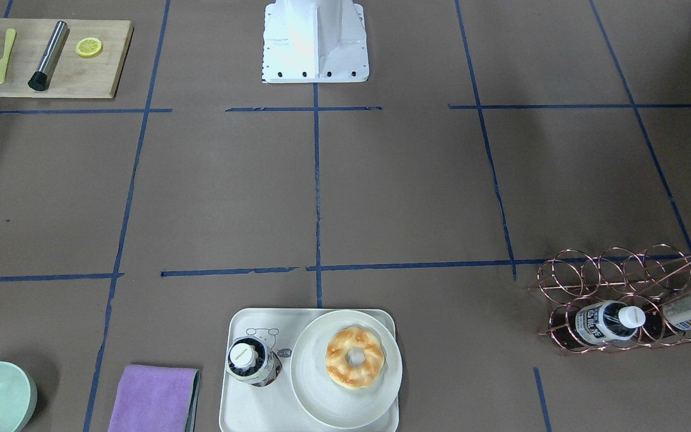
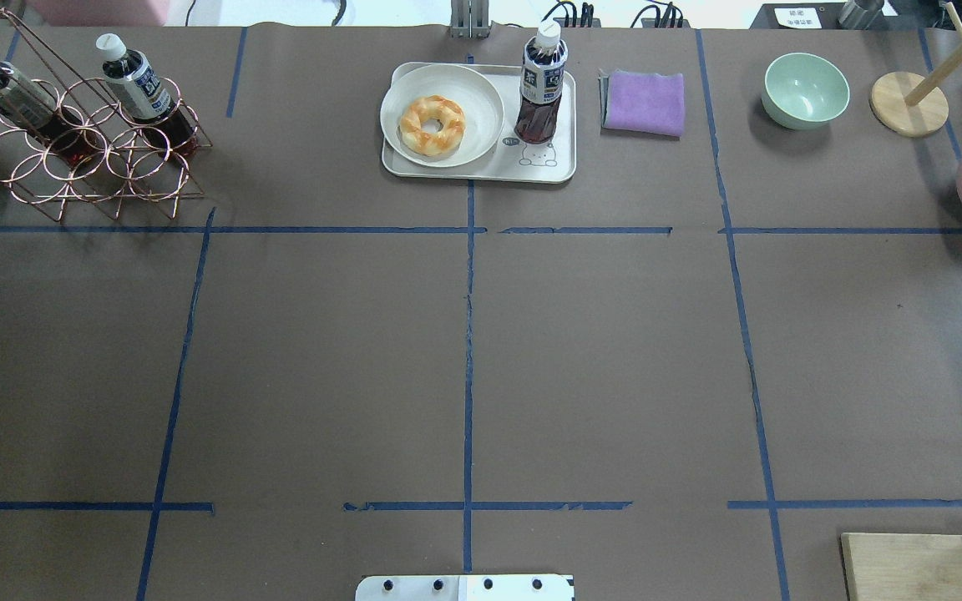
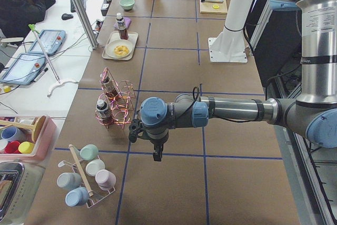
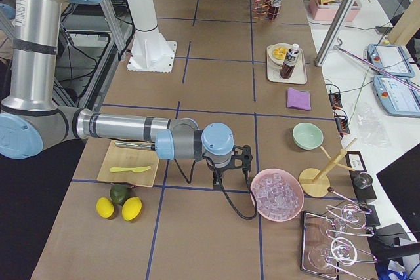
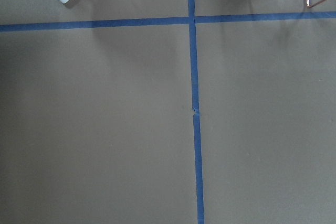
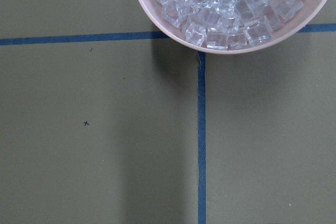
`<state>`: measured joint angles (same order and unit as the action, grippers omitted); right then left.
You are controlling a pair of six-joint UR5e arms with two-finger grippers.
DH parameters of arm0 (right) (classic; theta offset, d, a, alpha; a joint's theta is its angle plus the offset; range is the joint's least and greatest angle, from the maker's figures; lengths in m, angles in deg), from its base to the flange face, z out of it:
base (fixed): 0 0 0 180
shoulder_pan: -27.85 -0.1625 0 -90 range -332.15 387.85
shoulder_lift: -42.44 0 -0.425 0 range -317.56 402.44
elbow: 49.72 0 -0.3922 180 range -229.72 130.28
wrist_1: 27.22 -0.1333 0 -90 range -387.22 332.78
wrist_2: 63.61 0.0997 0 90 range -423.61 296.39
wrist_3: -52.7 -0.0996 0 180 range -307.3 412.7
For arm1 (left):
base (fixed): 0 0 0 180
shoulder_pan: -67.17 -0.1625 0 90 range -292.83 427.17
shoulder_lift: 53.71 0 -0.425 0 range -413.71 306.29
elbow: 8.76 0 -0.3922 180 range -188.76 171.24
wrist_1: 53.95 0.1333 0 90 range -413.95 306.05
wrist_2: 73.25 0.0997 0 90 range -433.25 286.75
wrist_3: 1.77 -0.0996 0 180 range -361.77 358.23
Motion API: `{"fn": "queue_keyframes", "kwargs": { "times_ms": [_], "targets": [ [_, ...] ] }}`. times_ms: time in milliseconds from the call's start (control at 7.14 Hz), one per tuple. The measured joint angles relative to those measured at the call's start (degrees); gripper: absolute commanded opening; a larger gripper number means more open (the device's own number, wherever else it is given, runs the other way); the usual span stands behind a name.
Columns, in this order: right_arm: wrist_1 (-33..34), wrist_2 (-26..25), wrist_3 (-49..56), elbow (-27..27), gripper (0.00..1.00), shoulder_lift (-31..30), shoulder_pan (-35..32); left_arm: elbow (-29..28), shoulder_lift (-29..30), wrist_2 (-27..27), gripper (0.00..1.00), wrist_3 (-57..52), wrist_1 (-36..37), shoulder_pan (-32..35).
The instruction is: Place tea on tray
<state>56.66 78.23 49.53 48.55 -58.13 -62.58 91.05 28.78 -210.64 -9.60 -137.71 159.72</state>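
The tea bottle (image 2: pixel 543 83), smooth clear plastic with a white cap, stands upright on the right side of the cream tray (image 2: pixel 481 174), just beside the round plate (image 2: pixel 481 96) with its glazed doughnut (image 2: pixel 432 125). Tall, narrow and on a slick surface, it would likely topple if nudged. The left gripper (image 3: pixel 156 155) and right gripper (image 4: pixel 217 180) hang well away. I cannot tell how far open they are, and no bottle shows in either.

My left gripper (image 3: pixel 156 155) points straight down, forearm level. My right gripper (image 4: pixel 217 180) hangs likewise. I can't read either's fingers.
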Motion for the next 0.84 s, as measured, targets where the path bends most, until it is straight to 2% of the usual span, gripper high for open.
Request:
{"fn": "queue_keyframes", "kwargs": {
  "times_ms": [840],
  "targets": [
    [-0.1,0.0,0.1,-0.1,1.0,0.1,-0.7,0.1,0.1,-0.1,1.0,0.0,0.0,0.0]
  ]
}}
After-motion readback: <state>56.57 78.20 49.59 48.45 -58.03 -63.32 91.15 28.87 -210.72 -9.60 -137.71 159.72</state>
